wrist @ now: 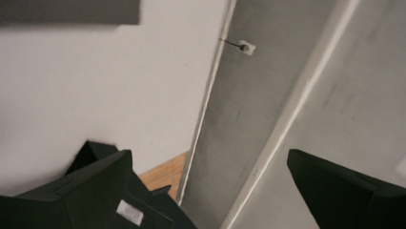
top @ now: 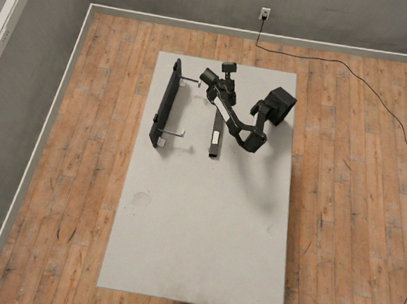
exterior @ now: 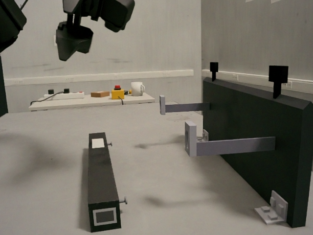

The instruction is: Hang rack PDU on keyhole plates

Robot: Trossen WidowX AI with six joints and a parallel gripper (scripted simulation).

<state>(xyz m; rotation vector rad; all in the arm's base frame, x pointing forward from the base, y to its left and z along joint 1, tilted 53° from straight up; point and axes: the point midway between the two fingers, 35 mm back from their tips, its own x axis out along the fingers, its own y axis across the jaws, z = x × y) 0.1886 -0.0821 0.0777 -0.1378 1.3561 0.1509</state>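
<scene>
Both buttons on the long black box-shaped PDU (exterior: pixel 100 174) could miss the grey keyhole plates (exterior: pixel 190 137) if we grab it off-centre (jaws apart, empty, high above the desk (top: pixel 198 218)).

Far half of the rack PDU (top: pixel 214 138) under the arm (top: pixel 231 120); end effector (exterior: pixel 76 37) top cropped.

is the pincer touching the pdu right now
Apart. The exterior view shows the open pincer high in the air, well above the PDU lying on the table.

PDU (exterior: pixel 100 174): matt black | table (exterior: pixel 161 182): matt grey | floor (top: pixel 340 175): worn wood planks
</scene>
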